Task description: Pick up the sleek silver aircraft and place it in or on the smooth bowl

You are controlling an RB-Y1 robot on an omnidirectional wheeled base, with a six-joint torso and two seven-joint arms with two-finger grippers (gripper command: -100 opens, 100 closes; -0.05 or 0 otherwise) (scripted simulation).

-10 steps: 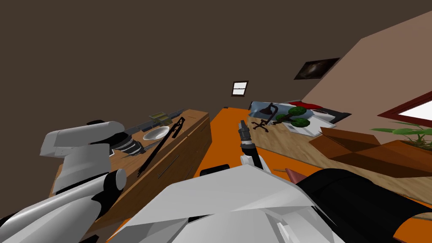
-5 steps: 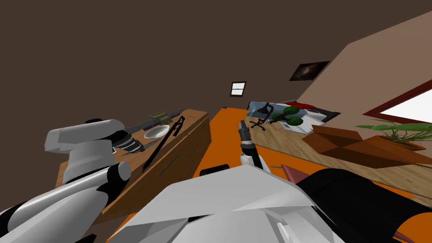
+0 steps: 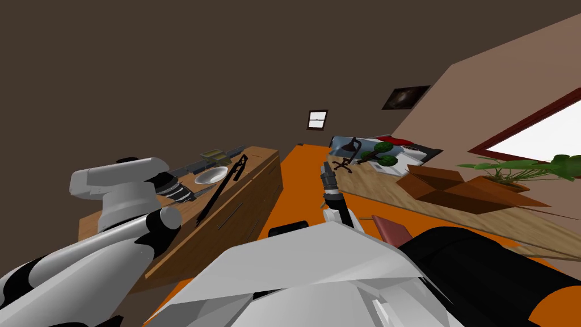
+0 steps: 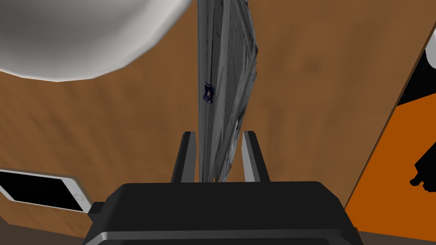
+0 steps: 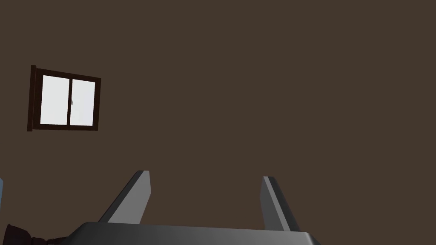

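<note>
My left gripper (image 4: 218,134) is closed narrowly on one end of the grey aircraft (image 4: 228,64), over the wooden cabinet top (image 4: 298,85). So the grasp looks done. The white bowl (image 3: 211,176), left of centre in the head view, lies near and the aircraft is not yet in it, so the carrying and placing are left. My right gripper (image 5: 204,175) is wide open and holds nothing.

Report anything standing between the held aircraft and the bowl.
Nothing visible does. The left gripper is shut on the grey aircraft, and the white bowl sits close beside it on the wooden table, bare wood between. The phone lies off that path.
</note>
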